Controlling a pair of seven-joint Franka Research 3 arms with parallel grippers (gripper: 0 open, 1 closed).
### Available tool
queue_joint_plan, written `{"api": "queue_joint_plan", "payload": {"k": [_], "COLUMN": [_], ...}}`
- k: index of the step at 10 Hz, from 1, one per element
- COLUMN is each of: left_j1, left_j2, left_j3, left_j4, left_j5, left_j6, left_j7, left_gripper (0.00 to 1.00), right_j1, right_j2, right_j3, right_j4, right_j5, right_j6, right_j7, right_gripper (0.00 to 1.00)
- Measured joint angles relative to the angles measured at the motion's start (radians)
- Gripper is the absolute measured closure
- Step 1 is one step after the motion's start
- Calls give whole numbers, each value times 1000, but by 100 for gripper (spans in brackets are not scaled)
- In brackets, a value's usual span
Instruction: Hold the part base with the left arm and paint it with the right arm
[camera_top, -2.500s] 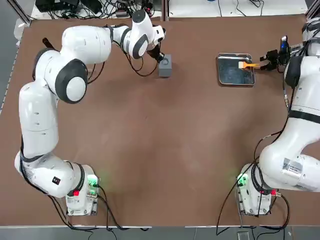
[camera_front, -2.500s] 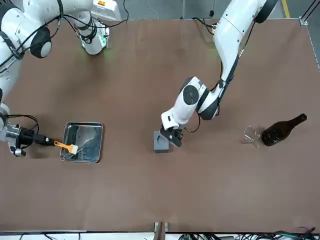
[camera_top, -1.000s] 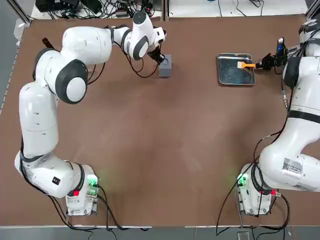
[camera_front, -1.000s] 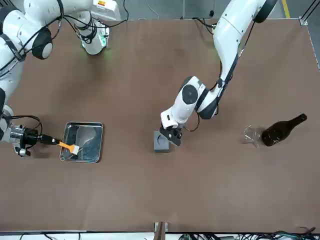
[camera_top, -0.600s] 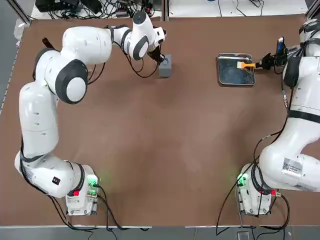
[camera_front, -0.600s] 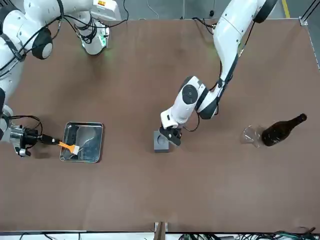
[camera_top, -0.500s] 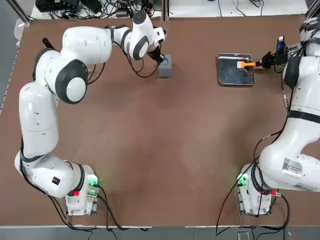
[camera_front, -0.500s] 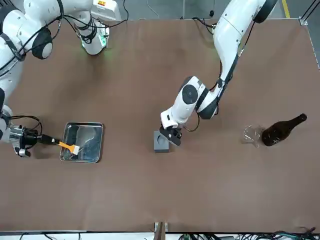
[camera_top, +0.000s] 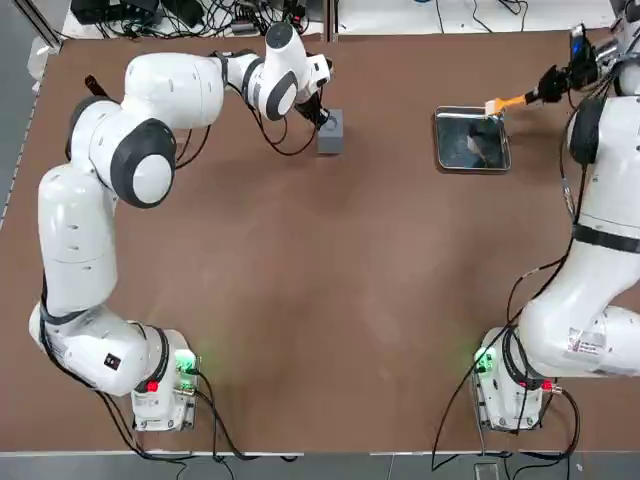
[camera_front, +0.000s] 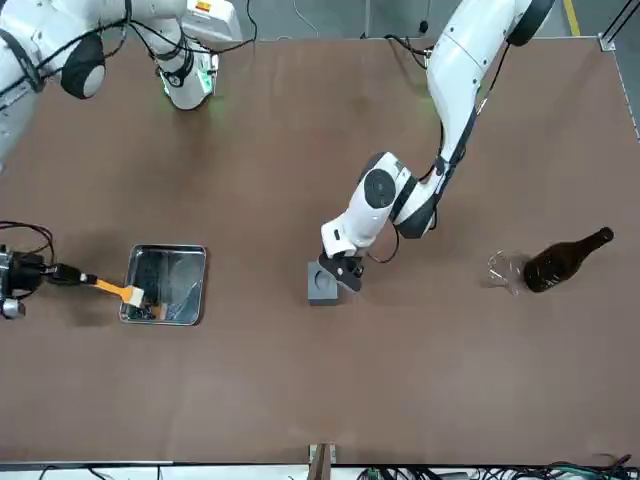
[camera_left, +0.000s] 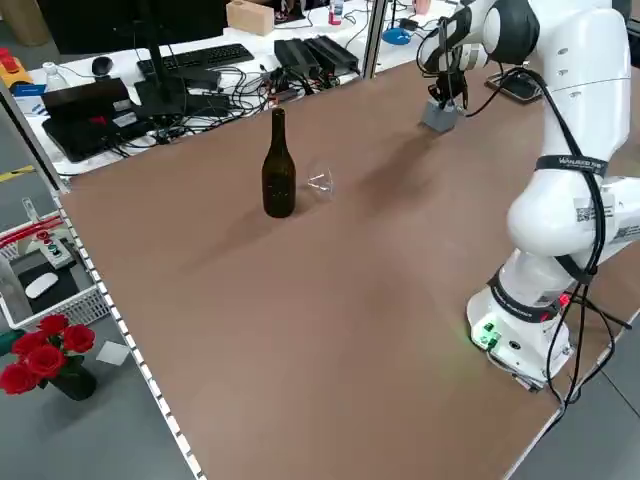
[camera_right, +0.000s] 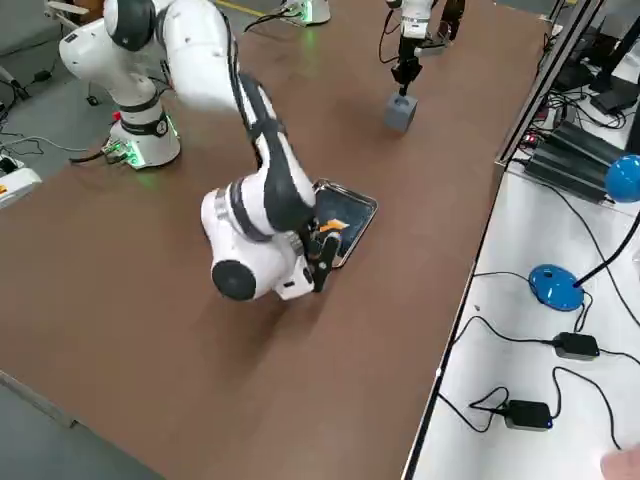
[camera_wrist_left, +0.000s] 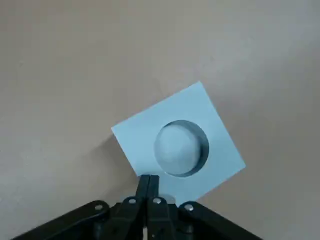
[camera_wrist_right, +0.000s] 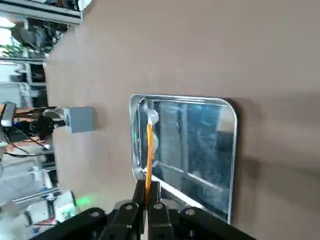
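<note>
Top view: left gripper (camera_top: 322, 113) reached to the table's far side, pressed against the near-left edge of the part base (camera_top: 331, 131); grey block just to the gripper's right, touching it, round recess facing up; right gripper (camera_top: 556, 80) raised at the far right, clamped on an orange-handled brush (camera_top: 505, 103); bristle end out beyond the gripper's tips, over the far right corner of the metal tray (camera_top: 471, 161); tray below and to the left of that gripper, well apart from the block.

Front view: left gripper (camera_front: 345, 270) tipped down onto the part base (camera_front: 322, 284), block directly under and beside its fingertips; right gripper (camera_front: 48, 272) at the picture's left edge, brush (camera_front: 115, 290) stretched from it toward the tray (camera_front: 166, 316); dark bottle (camera_front: 563, 261) standing upright next to a clear glass (camera_front: 506, 270), far off beyond the left arm.

Left wrist view: fingers (camera_wrist_left: 143, 190) pinched together, nothing between them, tips laid on the edge of the part base (camera_wrist_left: 215, 145); recess (camera_wrist_left: 181, 148) just ahead of the tips.

Right wrist view: fingers (camera_wrist_right: 140, 192) clenched on the brush handle (camera_wrist_right: 148, 155); white bristles (camera_wrist_right: 151, 118) ahead of the tips over the tray (camera_wrist_right: 222, 172); part base (camera_wrist_right: 81, 119) farther off, beside the left gripper (camera_wrist_right: 52, 114).
</note>
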Motion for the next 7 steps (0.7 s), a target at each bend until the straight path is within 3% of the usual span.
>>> {"api": "queue_joint_plan", "payload": {"k": [2,4,7], "left_j1": [0,0,1], "left_j2": [0,0,0], "left_j3": [0,0,0], "left_j4": [0,0,0], "left_j5": [0,0,0], "left_j6": [0,0,0], "left_j7": [0,0,0], "left_gripper": [99,99,99], "right_j1": [76,155,170], "right_j2": [-84,-191,-382], "right_j3": [-18,14,210], "right_j4": [-13,-103,-312], "right_j5": [-134,-281,-508], "right_j6": [125,301,546], "right_j7": [7,45,236], "right_gripper": [96,96,96]}}
